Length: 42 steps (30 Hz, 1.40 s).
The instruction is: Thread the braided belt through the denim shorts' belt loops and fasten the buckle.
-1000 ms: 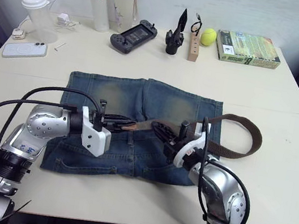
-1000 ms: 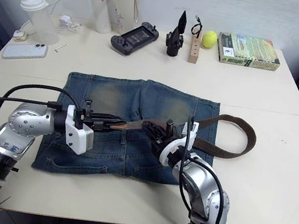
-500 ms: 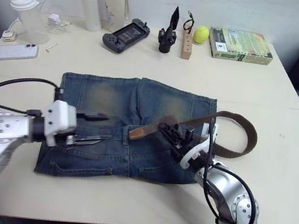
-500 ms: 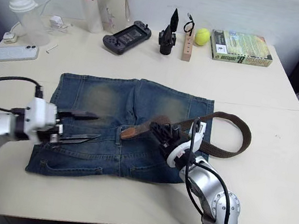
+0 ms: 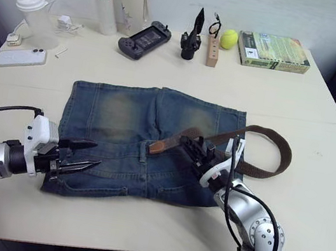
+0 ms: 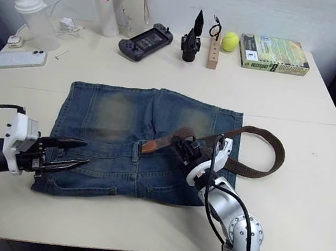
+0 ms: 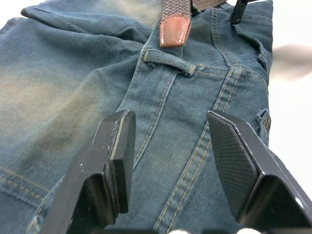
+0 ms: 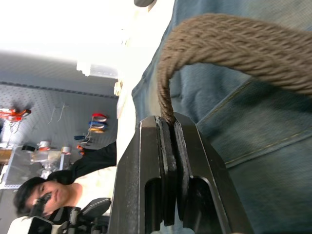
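My left gripper (image 5: 82, 154) has pulled back from the middle of the shorts (image 5: 124, 118) toward the lower left of the frame, and it no longer touches the leather tip of the belt (image 5: 269, 139). Earlier both grippers met at that tip; now only the right gripper (image 5: 191, 145) keeps it. I judge this means the hand-over was given up or has ended, so the threading now depends on the right arm alone, and no loop is passed yet as far as I can see.

The left jaws stand wide apart and hold nothing; in the wrist view they point at a belt loop (image 7: 168, 61) with the brown tip lying just beyond it, not touching them.

The right jaws are closed tight on the braided part of the belt, a little behind the tip; the wrist view shows the braid pinched between them.

The belt tip rests at the centre of the frame on the waistband, and the rest curves in a loop onto the table (image 5: 312, 188) at the right. I cannot find the buckle.
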Available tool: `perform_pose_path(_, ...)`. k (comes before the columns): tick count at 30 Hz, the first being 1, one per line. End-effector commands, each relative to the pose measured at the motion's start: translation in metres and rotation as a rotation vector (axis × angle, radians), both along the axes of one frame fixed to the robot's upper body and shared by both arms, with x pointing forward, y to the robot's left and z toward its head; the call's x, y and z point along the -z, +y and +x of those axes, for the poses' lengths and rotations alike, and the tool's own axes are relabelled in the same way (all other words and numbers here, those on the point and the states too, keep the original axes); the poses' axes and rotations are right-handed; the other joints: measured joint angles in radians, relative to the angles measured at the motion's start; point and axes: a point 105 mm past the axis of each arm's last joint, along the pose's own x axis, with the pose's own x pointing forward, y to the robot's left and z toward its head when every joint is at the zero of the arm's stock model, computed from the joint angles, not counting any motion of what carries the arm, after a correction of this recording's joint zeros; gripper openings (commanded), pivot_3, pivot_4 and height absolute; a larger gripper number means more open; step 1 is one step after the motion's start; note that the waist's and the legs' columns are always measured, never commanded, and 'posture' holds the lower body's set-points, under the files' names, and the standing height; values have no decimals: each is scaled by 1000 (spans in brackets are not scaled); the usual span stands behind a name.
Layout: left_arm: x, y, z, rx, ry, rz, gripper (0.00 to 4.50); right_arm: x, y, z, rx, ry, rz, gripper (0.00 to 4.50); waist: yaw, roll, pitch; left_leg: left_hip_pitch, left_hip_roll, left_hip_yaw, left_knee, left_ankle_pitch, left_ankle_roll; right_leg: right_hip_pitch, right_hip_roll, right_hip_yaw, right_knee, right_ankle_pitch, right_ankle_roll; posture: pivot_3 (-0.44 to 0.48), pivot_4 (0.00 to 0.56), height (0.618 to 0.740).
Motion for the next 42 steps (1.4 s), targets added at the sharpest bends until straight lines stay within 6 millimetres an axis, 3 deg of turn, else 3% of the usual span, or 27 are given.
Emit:
perform_pose_path(1,-10,-2,0,5,-46,8,2620,-3,0,-1,-3,-35,-9,0,0,0,0,0,0,0,0,0,0,0,0,0,0,0,0,0,150,740)
perform_pose_path(8,-13,-3,3,0,-56,12,2620,6,22,-5,-81,-47,-77,0,0,0,0,0,0,0,0,0,0,0,0,0,0,0,0,0,150,740)
perform_pose_path(15,-16,-2,3,-11,-58,14,2620,-3,37,-7,-145,-110,-90,0,0,0,0,0,0,1,0,0,0,-1,0,1,0,0,0,0,150,740)
perform_pose_path(22,-12,-5,2,32,-69,77,2620,6,69,-5,-265,-86,-115,0,-5,0,0,0,0,3,-3,0,-2,-4,1,3,2,0,0,0,150,740)
perform_pose_path(30,-11,-4,3,31,-68,62,2620,0,59,10,-187,-257,-269,0,-4,-1,0,0,0,10,-6,1,-2,-9,1,8,3,0,0,0,150,740)
perform_pose_path(37,-12,-4,3,27,-71,58,2620,-9,51,5,-176,-380,-394,0,-3,-1,-1,0,0,13,-7,1,-2,-12,1,12,4,0,0,0,150,740)
perform_pose_path(42,-11,-2,3,24,-68,57,2620,-14,57,-3,-191,-468,-504,0,-3,-2,-1,0,0,14,-7,1,-2,-13,1,13,4,0,0,0,150,740)
